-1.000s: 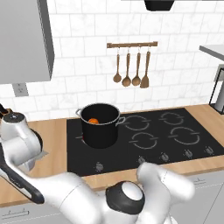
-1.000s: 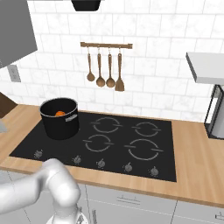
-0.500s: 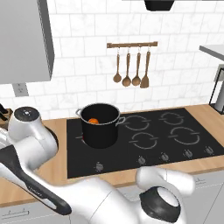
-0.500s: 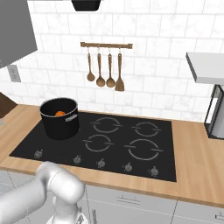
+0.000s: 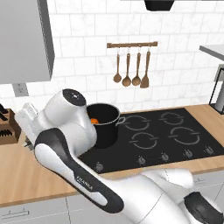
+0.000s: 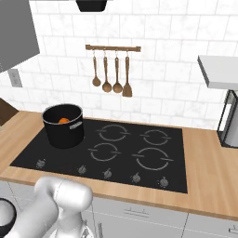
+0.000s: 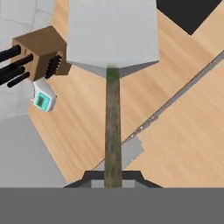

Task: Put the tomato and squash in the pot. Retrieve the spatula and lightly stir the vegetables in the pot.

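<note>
Tool is clamping the spatula by its thin dark handle, blade hanging over the wooden tabletop near the knife block. Pot is sitting on the cooktop, an orange-red vegetable showing inside. Stirring step is pending; next, the blade needs carrying to the pot mouth.

The arm is covering the left side of the pot. The pot rim is hiding most of the orange-red contents. The top edge is cutting off the spatula blade.
</note>
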